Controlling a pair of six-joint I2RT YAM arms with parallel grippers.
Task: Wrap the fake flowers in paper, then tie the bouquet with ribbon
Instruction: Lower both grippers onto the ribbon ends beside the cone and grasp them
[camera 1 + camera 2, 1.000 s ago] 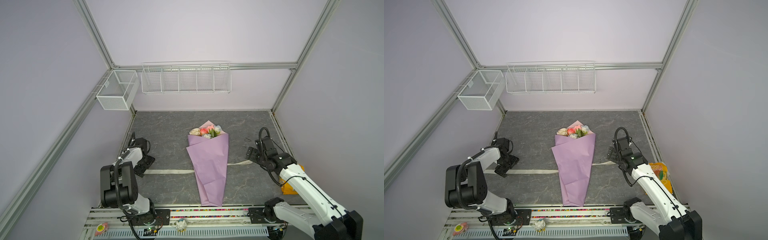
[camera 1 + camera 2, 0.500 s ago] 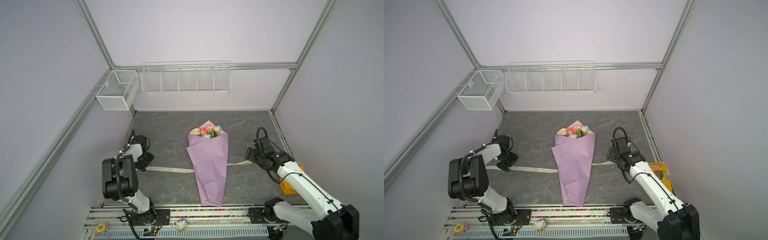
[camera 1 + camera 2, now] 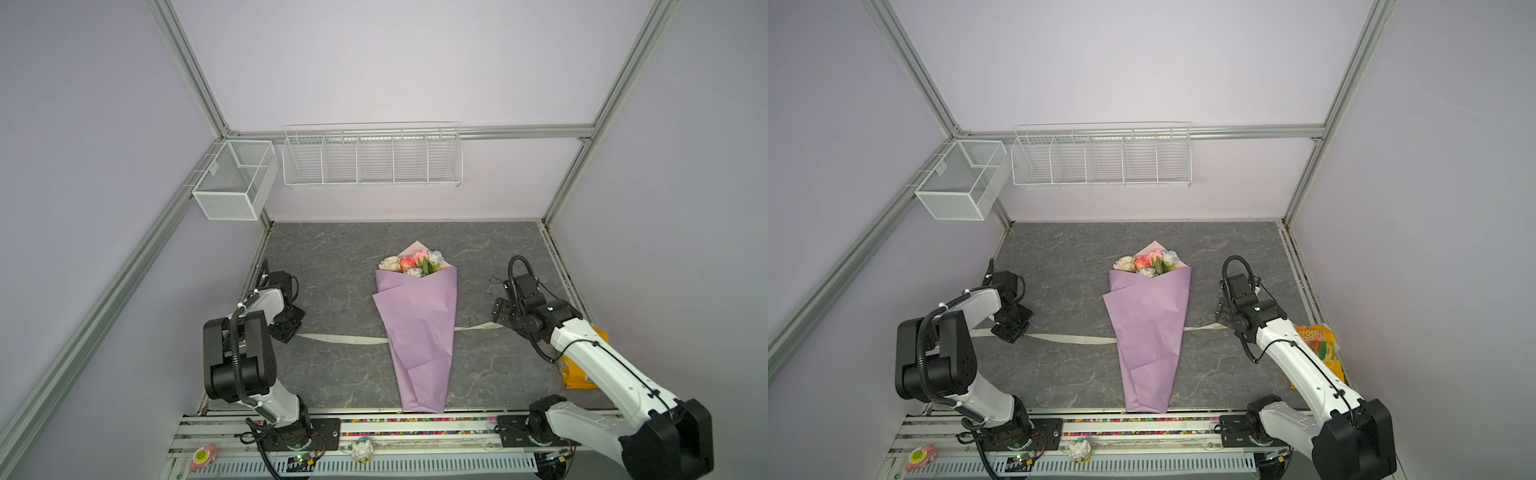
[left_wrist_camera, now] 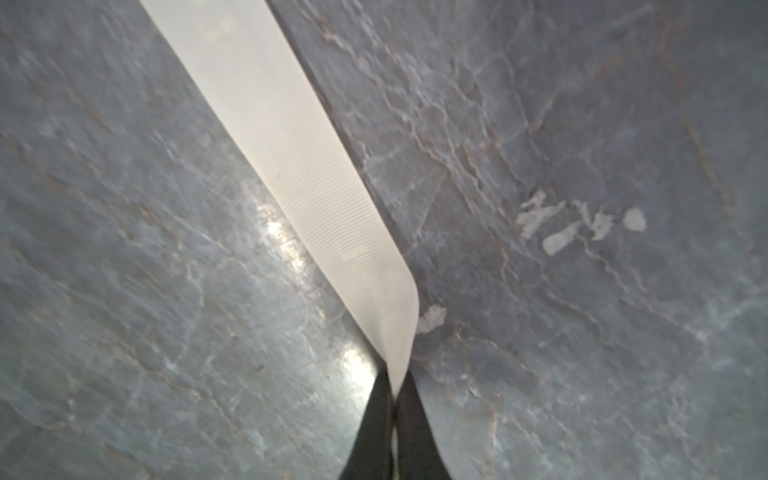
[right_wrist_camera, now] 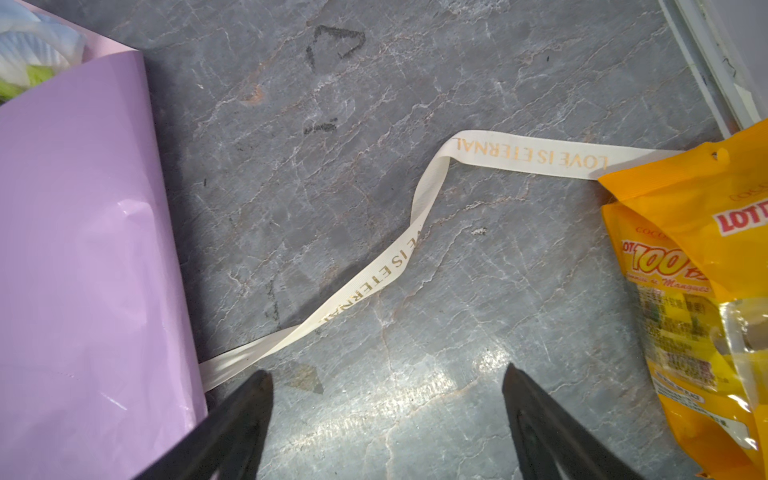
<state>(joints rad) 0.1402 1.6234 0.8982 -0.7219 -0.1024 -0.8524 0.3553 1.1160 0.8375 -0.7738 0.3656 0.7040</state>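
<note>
Bouquet (image 3: pixel 415 316): flat at table centre, blooms toward 12 o'clock; lilac paper (image 3: pixel 420 365) holds the roses (image 3: pixel 411 262).
Left gripper (image 4: pixel 395 390): at its 9 o'clock, pinched tight on the cream ribbon (image 4: pixel 291 137).
Right gripper (image 5: pixel 385 371): at 3 o'clock, spread wide, holding nothing.
Snack bag (image 5: pixel 698 291): at 4 o'clock, with the ribbon's end running under it.

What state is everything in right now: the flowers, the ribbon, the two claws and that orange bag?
Bouquet: lying flat, wrapped in lilac paper, not tied.
Ribbon: loose, running under the bouquet, no knot.
Left gripper: shut on the ribbon.
Right gripper: open, holding nothing, above the ribbon's other side.
Snack bag: lying flat, covering the ribbon's far end.
</note>
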